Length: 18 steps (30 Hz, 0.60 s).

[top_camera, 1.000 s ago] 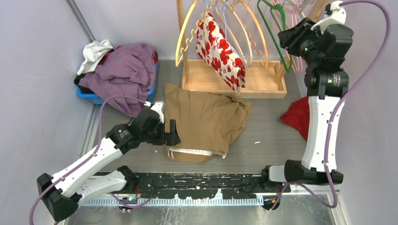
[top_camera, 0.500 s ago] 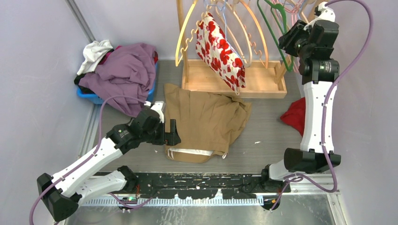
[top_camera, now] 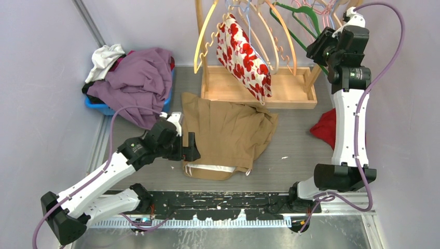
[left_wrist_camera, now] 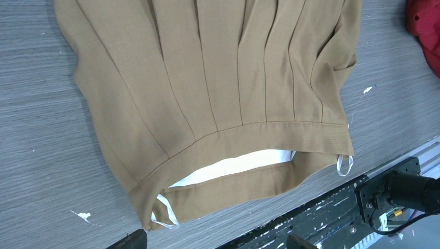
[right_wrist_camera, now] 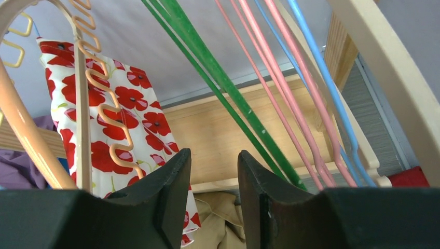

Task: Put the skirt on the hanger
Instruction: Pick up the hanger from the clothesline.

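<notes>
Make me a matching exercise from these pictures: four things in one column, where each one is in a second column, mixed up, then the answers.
Things:
1. skirt
2. flowered cloth
3. purple clothes
4. red cloth

Places:
A. hanging on the wooden rack
B. piled on the blue bin at the far left
C. spread on the table, in the middle
D. on the table beside the right arm

Pairs: 1-C, 2-A, 3-B, 4-D

walls [top_camera: 41, 52] — pale lilac | tabletop [top_camera: 298, 148] — grey wood-grain | wooden rack [top_camera: 285, 103] at back
</notes>
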{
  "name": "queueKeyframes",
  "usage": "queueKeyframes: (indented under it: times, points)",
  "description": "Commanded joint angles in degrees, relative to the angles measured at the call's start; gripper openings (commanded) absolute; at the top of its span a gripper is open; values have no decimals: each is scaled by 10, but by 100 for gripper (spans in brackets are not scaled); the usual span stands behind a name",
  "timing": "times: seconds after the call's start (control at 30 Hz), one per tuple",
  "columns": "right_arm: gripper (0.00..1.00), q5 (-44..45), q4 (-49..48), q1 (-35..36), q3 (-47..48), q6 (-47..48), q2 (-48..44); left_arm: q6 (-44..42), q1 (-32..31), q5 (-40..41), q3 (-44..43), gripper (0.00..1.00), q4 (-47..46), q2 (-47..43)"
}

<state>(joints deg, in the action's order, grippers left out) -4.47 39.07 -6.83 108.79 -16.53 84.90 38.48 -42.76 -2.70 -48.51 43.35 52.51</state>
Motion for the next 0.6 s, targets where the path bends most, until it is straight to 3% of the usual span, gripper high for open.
queueKeyframes:
  times: [0.0,0.33,0.57]
  points:
    - [44,17,-44,1,4,14,-53,-7,2,-9,-5,99,-27,-1]
    - [45,63,-92,-4,-45,17,-117,-10,1,-16,-6,99,-34,12]
    - [46,51,-73,-9,-21,25,-90,-14,1,-19,-12,99,-30,25]
